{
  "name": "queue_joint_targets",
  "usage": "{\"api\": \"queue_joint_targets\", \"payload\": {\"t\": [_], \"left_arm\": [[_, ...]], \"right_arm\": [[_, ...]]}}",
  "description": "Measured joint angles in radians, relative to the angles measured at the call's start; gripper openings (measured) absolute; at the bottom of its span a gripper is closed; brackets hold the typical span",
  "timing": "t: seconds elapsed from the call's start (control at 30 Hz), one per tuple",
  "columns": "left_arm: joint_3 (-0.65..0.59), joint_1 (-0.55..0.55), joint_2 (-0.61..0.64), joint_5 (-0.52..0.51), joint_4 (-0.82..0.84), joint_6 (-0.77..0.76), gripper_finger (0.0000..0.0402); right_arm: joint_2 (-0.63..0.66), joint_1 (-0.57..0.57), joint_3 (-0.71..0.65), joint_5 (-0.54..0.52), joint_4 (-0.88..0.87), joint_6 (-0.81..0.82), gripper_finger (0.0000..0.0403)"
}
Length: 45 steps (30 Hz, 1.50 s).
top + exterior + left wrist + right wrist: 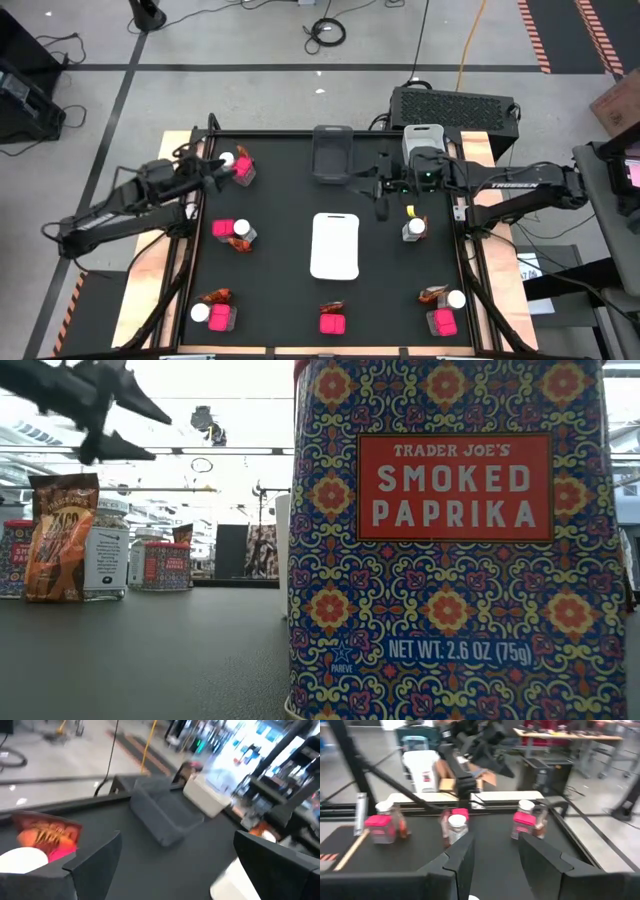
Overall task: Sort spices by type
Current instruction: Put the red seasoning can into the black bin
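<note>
Six spice clusters (232,233)

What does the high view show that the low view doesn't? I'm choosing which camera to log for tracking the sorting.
Only the high view shows the whole layout: the white tray mid-table, the grey bin at the far edge, the right gripper beside it, and six spice clusters around the table. Only the low view lets you read labels: a Smoked Paprika tin fills its right side, with a packet and jar farther back. Both show the open left gripper raised above the black table.
</note>
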<state>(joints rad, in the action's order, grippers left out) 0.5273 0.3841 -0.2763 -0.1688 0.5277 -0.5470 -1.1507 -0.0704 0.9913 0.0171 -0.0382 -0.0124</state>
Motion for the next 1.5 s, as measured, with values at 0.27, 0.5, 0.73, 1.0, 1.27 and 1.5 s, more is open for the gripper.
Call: {"api": "queue_joint_targets", "payload": {"t": [0.27,0.5,0.73,1.0,1.27,1.5], "left_arm": [[0.37,-0.029,-0.271,0.084,0.369,-0.055,0.0383],[0.568,-0.009,-0.585,0.03,0.757,-0.154,0.0383],[0.548,-0.045,-0.788,0.07,0.909,-0.215,0.0383],[0.548,-0.136,-0.817,0.136,0.941,-0.163,0.0383],[0.526,-0.294,-0.813,0.145,0.954,0.015,0.0383],[0.416,-0.442,-0.822,0.243,0.938,0.131,0.0383]], "right_arm": [[0.005,0.011,0.0,0.142,0.006,-0.06,0.0146],[0.004,0.02,0.0,0.142,0.006,-0.078,0.0146],[0.004,0.02,0.0,0.138,0.012,-0.075,0.0146],[0.004,0.031,0.0,0.136,0.012,0.027,0.0146],[0.004,0.054,0.0,0.131,0.012,0.03,0.0146],[0.004,0.08,0.0,0.08,0.012,0.029,0.0146]]}}
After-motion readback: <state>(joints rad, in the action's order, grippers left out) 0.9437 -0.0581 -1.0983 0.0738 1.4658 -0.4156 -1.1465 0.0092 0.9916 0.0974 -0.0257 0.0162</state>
